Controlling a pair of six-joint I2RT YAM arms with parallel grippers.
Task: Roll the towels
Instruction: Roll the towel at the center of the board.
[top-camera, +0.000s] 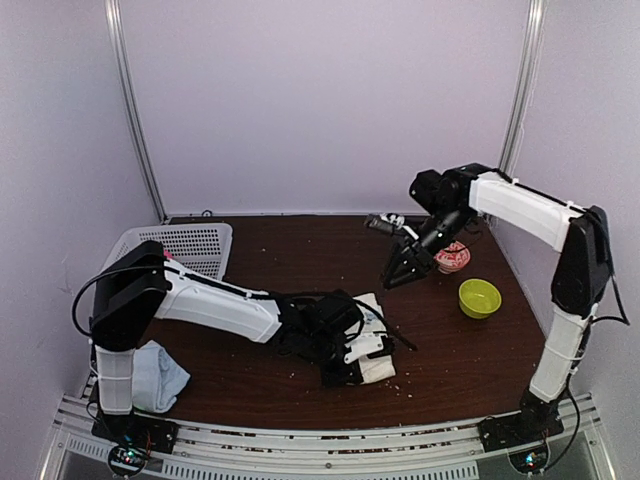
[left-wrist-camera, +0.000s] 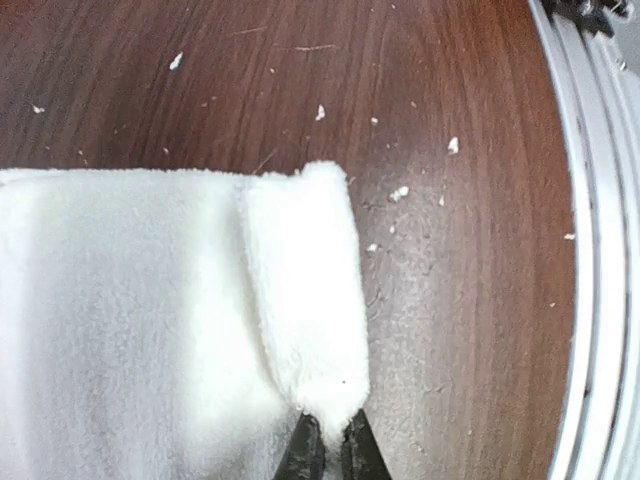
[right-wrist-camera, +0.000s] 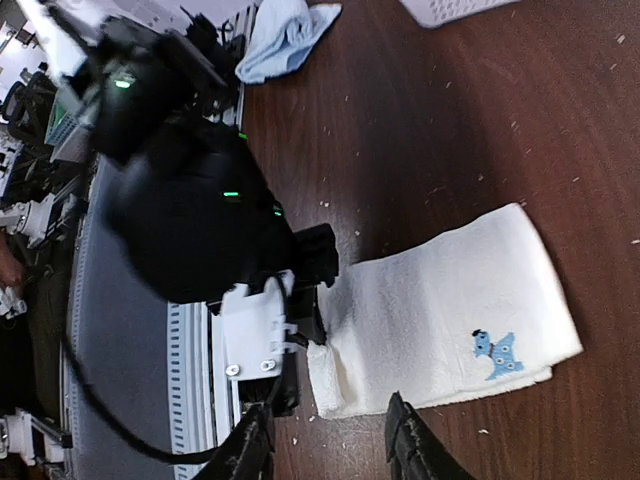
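Note:
The cream-white towel (top-camera: 378, 370) lies flat on the brown table, near the front middle. Its near end is folded over into a short roll (left-wrist-camera: 305, 290). My left gripper (top-camera: 347, 358) is shut on the end of that roll, its fingertips (left-wrist-camera: 302, 452) pinching the fabric. The right wrist view shows the towel (right-wrist-camera: 450, 300) with a small blue embroidered figure (right-wrist-camera: 497, 355) and the left gripper (right-wrist-camera: 270, 330) at its rolled end. My right gripper (top-camera: 400, 272) is open and empty, raised above the table behind the towel (right-wrist-camera: 330, 450). The pale blue towel (top-camera: 155, 375) lies crumpled by the left arm's base.
A white perforated basket (top-camera: 180, 245) stands at the back left. A green bowl (top-camera: 480, 297) and a red-and-white cup (top-camera: 453, 257) sit at the right. A small dark object (top-camera: 385, 222) lies at the back. Crumbs are scattered on the table (left-wrist-camera: 450, 145).

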